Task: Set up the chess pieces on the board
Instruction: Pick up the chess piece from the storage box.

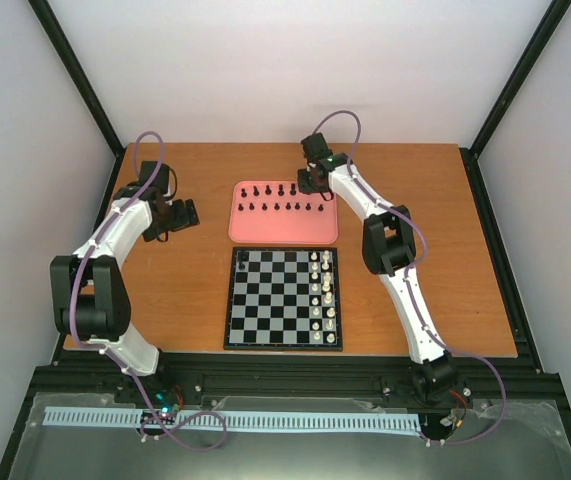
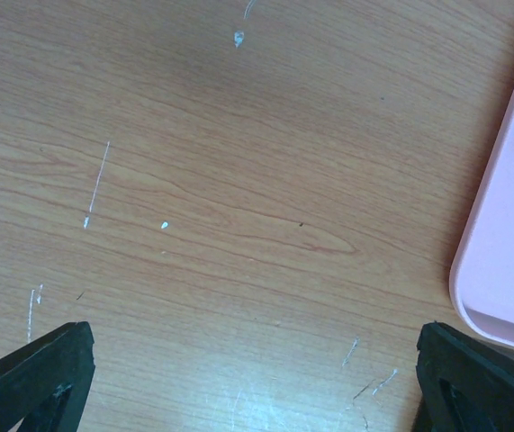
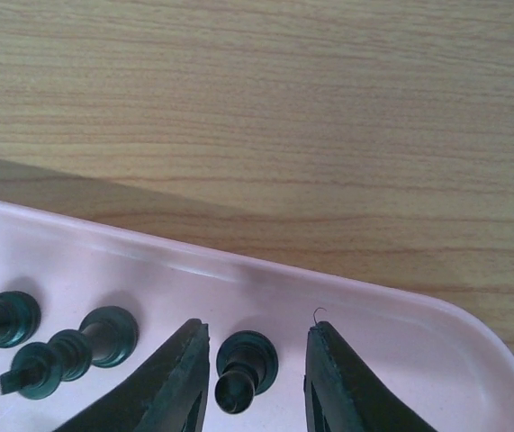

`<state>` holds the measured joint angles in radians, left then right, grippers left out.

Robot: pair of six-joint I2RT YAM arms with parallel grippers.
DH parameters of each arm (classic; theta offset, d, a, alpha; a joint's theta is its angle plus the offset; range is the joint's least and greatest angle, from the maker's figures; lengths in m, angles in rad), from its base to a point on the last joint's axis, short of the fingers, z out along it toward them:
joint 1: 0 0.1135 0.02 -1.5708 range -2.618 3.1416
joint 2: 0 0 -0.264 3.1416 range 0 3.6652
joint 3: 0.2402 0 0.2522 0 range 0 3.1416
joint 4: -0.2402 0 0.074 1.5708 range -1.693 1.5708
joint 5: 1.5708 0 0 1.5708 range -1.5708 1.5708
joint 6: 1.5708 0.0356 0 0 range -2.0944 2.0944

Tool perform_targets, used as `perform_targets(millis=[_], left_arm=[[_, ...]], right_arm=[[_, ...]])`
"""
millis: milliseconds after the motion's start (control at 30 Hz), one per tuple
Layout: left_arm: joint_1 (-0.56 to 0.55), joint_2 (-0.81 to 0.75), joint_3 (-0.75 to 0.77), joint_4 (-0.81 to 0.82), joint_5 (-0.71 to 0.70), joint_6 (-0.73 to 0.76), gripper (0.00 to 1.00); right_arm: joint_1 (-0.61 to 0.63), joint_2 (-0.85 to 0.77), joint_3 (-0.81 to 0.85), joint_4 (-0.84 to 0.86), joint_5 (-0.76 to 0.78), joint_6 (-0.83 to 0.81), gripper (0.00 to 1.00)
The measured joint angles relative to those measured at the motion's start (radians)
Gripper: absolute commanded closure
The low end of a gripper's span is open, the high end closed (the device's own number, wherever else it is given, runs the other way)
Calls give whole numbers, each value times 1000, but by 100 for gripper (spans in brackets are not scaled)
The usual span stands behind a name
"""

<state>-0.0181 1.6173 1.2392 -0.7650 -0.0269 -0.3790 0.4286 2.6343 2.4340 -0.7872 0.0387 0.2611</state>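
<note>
1. The left claw (image 1: 180,215) is at the left of the top view, over the bare wooden table (image 1: 165,300). It is just left of the pink tray (image 1: 235,235) and does not touch it.
2. In the left wrist view, the left claw (image 2: 257,378) is open as wide as can be. One black finger shows in each bottom corner. There is only wood between them, and the claw holds nothing.
3. The rim of the pink tray (image 2: 509,225) shows at the right edge of that view, with one small black piece on it.
4. The black chess pieces (image 1: 280,206) stand in two rows on the pink tray, in the upper middle of the top view.
5. The board (image 1: 283,298) lies just below the tray, in the middle of the picture. One small dark piece (image 1: 241,260) seems to stand in its upper left corner.
6. The white pieces (image 1: 320,290) stand in two lines down the right side of the board.
7. The right claw (image 1: 310,180) is over the upper right corner of the tray.
8. In the right wrist view, the right claw (image 3: 255,337) is partly open. One black piece (image 3: 243,364) is between its fingers, at the bottom middle of the frame. A small gap shows on each side, so the claw does not grip the piece yet.
9. Two more black pieces (image 3: 103,337) are on the tray at the lower left of that view.
</note>
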Motion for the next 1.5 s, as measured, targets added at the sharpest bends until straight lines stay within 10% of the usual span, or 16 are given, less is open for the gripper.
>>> perform_targets(millis=[1500], left_arm=[[0, 31, 29, -6, 0, 0, 0]], right_arm=[[-8, -79, -97, -11, -47, -45, 96]])
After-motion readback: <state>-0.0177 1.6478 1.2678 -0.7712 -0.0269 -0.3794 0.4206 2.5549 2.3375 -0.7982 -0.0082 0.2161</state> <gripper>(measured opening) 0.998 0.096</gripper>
